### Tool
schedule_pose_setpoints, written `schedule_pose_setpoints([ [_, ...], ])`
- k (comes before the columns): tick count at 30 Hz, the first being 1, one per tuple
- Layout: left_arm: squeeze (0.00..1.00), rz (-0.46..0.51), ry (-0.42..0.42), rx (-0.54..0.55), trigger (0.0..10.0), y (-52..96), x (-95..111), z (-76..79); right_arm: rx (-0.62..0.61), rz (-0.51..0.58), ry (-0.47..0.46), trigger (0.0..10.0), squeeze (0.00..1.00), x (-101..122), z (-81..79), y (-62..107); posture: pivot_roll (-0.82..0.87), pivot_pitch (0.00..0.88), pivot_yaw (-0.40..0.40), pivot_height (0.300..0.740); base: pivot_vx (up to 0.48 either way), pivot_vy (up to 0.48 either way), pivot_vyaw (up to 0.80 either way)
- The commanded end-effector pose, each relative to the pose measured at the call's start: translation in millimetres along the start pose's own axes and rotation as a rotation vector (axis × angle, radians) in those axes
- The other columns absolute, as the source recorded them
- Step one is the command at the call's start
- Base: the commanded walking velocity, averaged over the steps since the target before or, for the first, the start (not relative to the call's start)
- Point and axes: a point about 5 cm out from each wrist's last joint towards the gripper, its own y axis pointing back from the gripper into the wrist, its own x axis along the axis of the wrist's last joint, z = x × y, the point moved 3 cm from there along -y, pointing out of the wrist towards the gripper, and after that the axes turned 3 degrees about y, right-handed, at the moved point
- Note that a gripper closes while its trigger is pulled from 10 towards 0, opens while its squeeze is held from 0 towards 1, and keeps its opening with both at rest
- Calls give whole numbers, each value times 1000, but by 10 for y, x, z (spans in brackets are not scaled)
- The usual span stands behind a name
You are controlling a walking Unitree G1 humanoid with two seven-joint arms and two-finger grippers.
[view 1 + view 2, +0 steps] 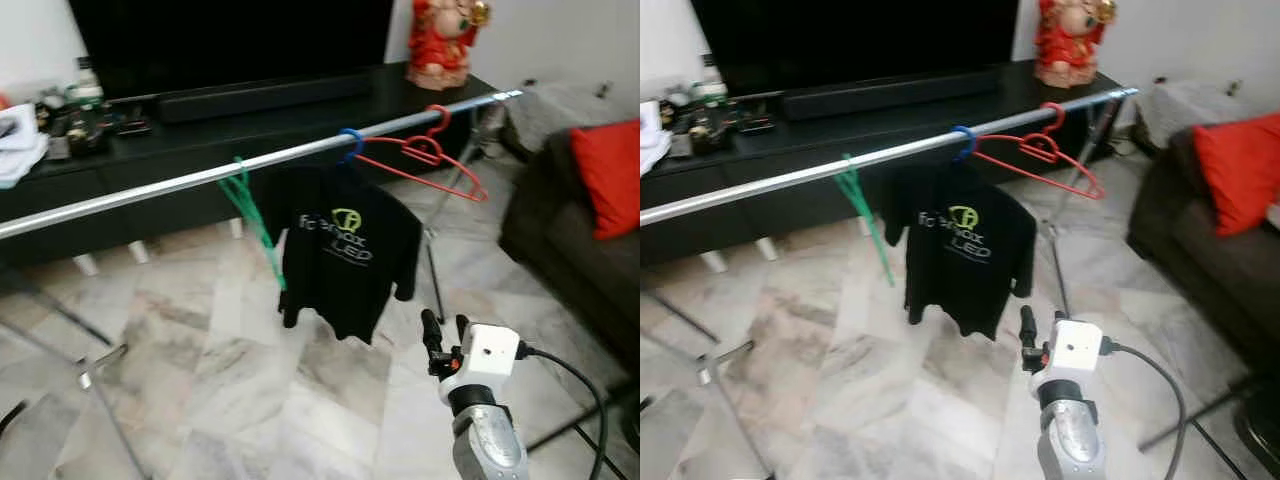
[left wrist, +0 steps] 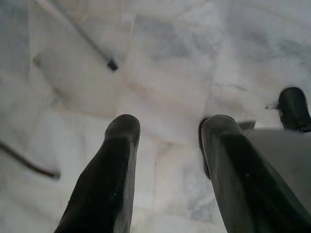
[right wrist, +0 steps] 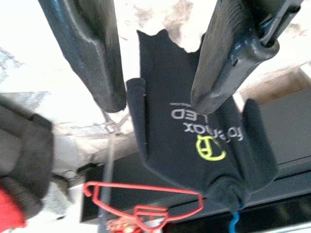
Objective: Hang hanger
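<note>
- Left eye view: a long silver metal rail (image 1: 200, 180) crosses the frame from the left edge up to the upper right. On it hang a thin green plastic hanger (image 1: 250, 215) left of centre, a black T-shirt with a yellow-and-white logo (image 1: 345, 250) on a blue hook (image 1: 350, 140) at centre, and an empty red wire hanger (image 1: 430, 155) further right.
- Behind the rail stands a low black TV cabinet (image 1: 200, 130) with small clutter on its left end and a red figurine (image 1: 445, 40) at the upper right. A dark sofa with a red cushion (image 1: 610, 175) sits at the right edge.
- The right gripper (image 1: 446, 335) rises from the lower right on its silver arm, fingers pointing up, below the shirt and apart from it.
- Right eye view: same scene, shifted slightly left.
- Left wrist view: the left gripper (image 2: 167, 141) points down at pale marble floor (image 2: 170, 58), its fingers spread and empty. A dark rounded thing at the right edge may be a foot; hard to tell.
- Right wrist view: the right gripper's fingers are parted, holding nothing, framing the shirt with the red hanger beyond.
</note>
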Motion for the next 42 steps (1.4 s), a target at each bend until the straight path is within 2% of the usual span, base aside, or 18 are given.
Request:
schedule_pose_setpoints([
  [1,0,-30,6,-1,10000,21,-92,1,4,-9,-5,10000,0,-16,-18,4,-35,109,6,740,0,0,-788],
  [22,0,-11,-9,-6,10000,12,-46,10,-5,-13,-12,10000,0,-47,-17,6,-38,86,16,740,0,0,-788],
  [42,0,-10,13,-19,10000,14,-57,62,-15,-20,-8,10000,0,-56,29,10,-37,111,3,740,0,0,-788],
])
